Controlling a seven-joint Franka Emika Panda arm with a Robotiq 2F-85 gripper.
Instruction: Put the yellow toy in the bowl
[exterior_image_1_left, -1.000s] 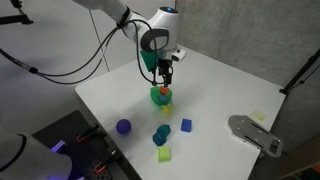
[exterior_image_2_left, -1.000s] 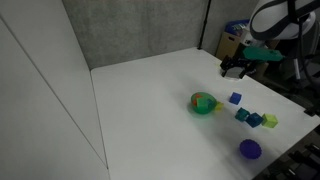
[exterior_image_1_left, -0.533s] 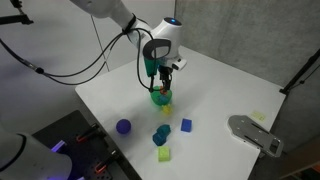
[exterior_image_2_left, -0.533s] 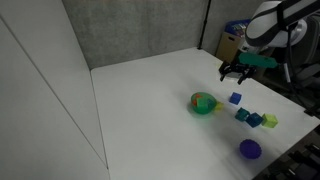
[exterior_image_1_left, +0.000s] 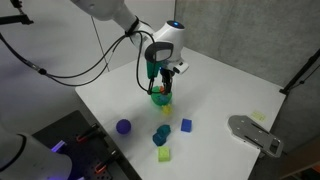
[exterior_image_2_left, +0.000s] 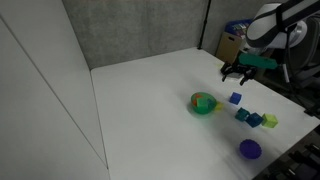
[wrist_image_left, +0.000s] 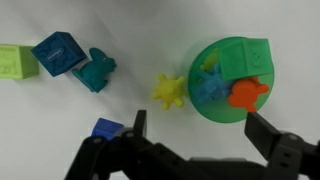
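Fingers: the gripper (wrist_image_left: 195, 135) hangs above the table with its jaws spread wide and nothing between them.
Yellow toy: a small star (wrist_image_left: 169, 90) lying on the white table (wrist_image_left: 150, 30), just beside the bowl, outside its rim.
Bowl: green (wrist_image_left: 197, 104), already holding a green block (wrist_image_left: 243, 57), a blue piece (wrist_image_left: 211, 85) and an orange piece (wrist_image_left: 245, 93).
Step in hand: the approach, by the look of it; no grasp yet.
Next move: descend over the star, close on it, lift, then shift slightly sideways to the bowl.
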